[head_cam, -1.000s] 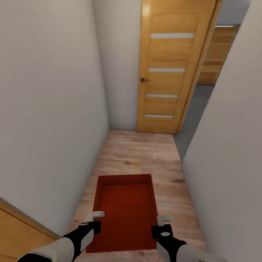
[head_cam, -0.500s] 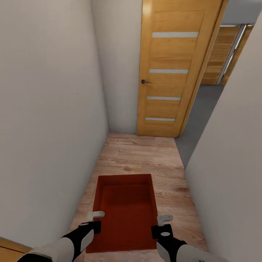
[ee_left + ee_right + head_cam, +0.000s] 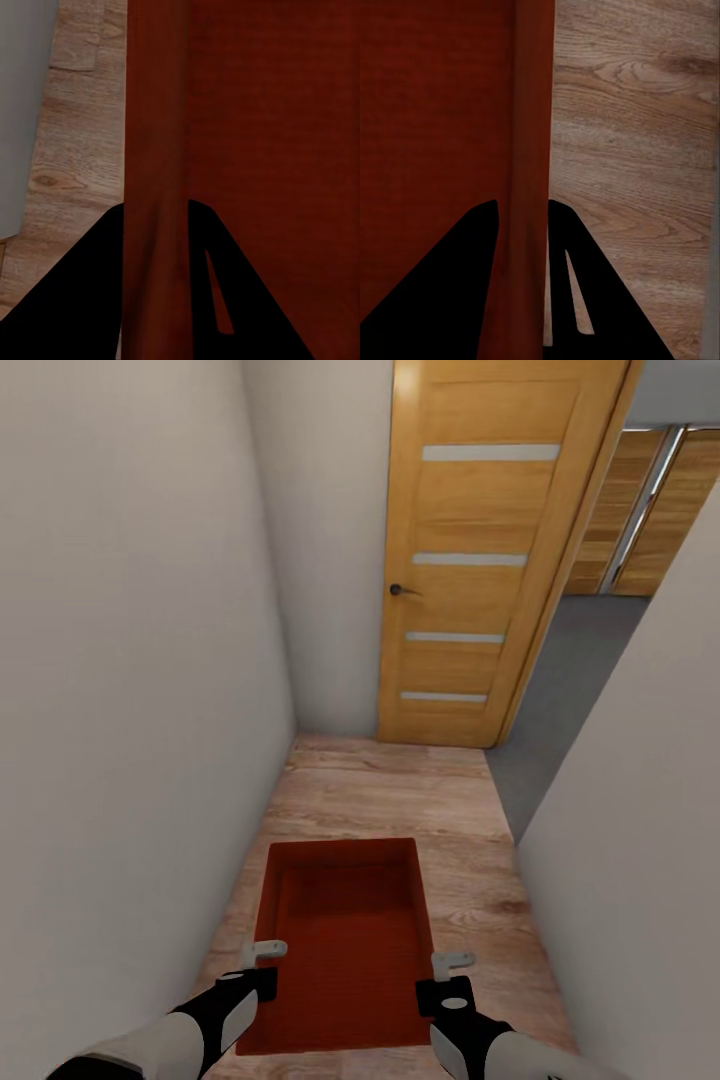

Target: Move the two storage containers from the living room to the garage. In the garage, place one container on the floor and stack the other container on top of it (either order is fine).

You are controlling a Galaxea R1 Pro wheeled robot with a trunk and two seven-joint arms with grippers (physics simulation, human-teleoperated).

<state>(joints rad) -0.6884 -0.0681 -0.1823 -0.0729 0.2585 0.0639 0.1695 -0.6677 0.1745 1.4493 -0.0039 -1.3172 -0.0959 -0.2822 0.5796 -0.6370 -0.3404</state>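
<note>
Storage container: orange-red, open-top, probably light and thin-walled (walls may flex), carried above the hallway's plank floor, left gripper and right gripper each clamped on a long side wall.

Matt orange-red plastic container; light wood-plank floor, visible grain; glossy wooden door; smooth matt walls.

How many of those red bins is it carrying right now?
1. A single bin hangs over the wood floor, its side walls pinched by the left claw and right claw. No second one is nested inside.
</note>
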